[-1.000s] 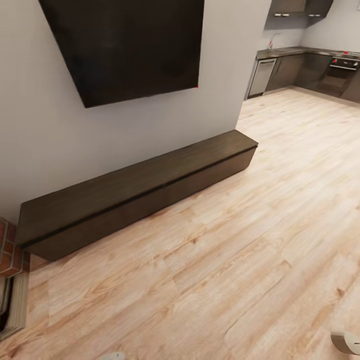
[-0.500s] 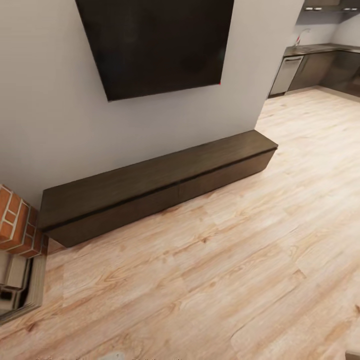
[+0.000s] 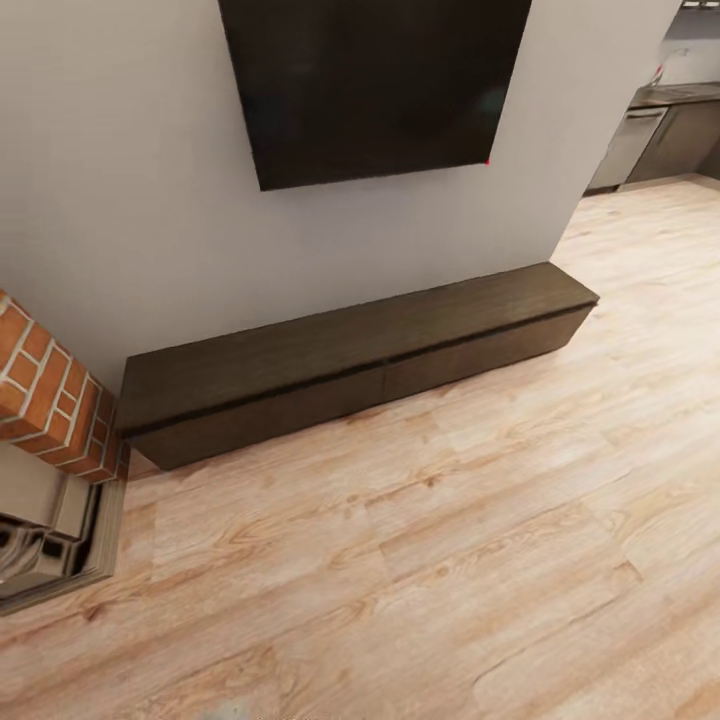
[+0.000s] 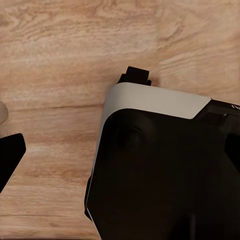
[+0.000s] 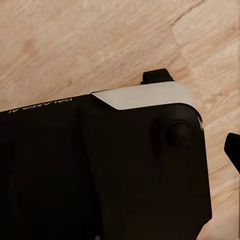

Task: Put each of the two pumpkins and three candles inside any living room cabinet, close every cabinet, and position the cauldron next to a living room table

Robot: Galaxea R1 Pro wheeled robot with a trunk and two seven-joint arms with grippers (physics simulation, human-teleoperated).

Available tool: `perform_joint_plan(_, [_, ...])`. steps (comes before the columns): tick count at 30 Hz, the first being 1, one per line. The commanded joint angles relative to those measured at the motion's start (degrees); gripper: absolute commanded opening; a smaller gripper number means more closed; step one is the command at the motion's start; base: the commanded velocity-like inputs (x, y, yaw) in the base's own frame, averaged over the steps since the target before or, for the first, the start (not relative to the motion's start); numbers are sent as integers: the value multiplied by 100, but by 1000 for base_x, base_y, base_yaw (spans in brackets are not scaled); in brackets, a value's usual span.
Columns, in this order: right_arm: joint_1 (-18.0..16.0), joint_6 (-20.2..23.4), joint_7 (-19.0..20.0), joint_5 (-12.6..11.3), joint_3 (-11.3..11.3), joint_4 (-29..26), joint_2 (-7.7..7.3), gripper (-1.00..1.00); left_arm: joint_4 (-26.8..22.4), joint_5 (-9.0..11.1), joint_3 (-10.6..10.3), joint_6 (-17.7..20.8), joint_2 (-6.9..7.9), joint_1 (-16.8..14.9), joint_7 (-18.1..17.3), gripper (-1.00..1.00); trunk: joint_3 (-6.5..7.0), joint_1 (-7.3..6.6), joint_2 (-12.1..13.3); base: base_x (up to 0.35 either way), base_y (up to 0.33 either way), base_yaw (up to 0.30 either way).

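Note:
The cabinet (image 3: 340, 352) is a long, low, dark-brown unit standing against the grey wall, ahead of me in the head view. Its plain front panels (image 3: 300, 408) sit flush and shut, and its flat top is bare. The pumpkins, candles, cauldron and table are out of view. In the left wrist view one dark fingertip (image 4: 9, 156) pokes in at the frame's edge over the wood floor. The right wrist view has a dark fingertip (image 5: 233, 150) at its edge too. Both wrist views look down past my black and white base (image 4: 160, 170).
A large black TV (image 3: 375, 85) hangs on the wall above the cabinet. A red brick fireplace (image 3: 50, 395) with a hearth stands at the left. Grey kitchen units (image 3: 665, 130) lie far right, past the wall's corner. Pale wood floor (image 3: 430, 560) stretches between me and the cabinet.
The whole head view has swung left: the cabinet and TV sit further right in the picture, more of the brick fireplace shows, and most of the kitchen has slid out.

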Motion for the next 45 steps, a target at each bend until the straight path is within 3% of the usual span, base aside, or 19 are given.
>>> perform_joint_plan(1, [-2, -21, -23, -58, 49, 1, 0, 100, -13, 36, 27, 29, -4, 0, 10, 100, -11, 0, -4, 0, 0, 215])
perform_joint_plan(12, [-2, -21, -22, -58, 42, 1, -4, 100, 94, -22, 4, -150, -163, 1, 19, 100, -81, 0, -4, 0, 0, 215])
perform_joint_plan(45, [-2, -109, -14, -51, 43, 1, 4, 100, 119, -27, -1, -182, -176, 0, 8, 100, -293, 0, -4, 23, -2, 215])
